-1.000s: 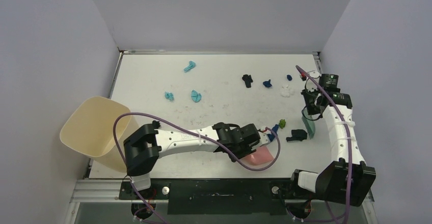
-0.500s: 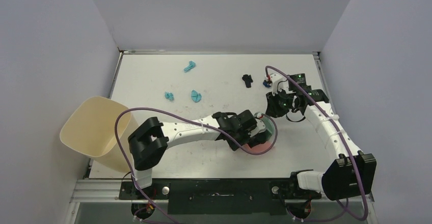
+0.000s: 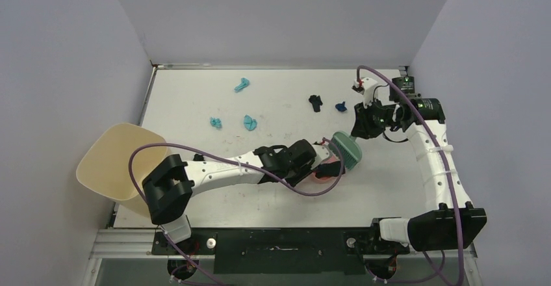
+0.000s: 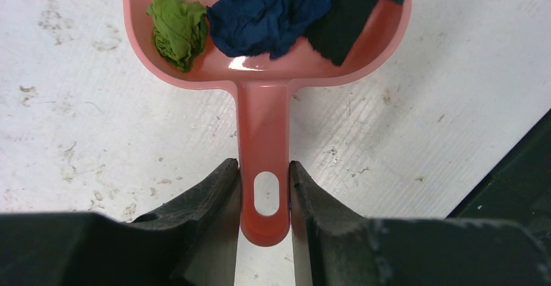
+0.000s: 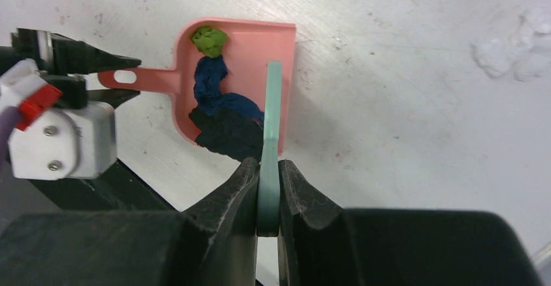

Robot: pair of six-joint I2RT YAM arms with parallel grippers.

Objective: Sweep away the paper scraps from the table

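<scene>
Our left end effector (image 4: 264,169) clamps the dustpan (image 4: 263,123) handle, our right end effector (image 5: 268,169) the brush (image 5: 273,104) at its mouth. Loose scraps (image 3: 315,103) lie beyond the dustpan, nearer our right arm (image 3: 432,162).

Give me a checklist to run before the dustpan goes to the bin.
1. Grip of left claw on dustpan handle: ok.
2. Grip of right claw on brush: ok.
3. The green wad, blue wad and black wad inside the pan: ok.
4. Brush lifted clear of pan: cannot tell.
5. Mouth of bin open: ok.
6. The table free of scraps: not ok; teal wad and loose black wad lie there.
</scene>
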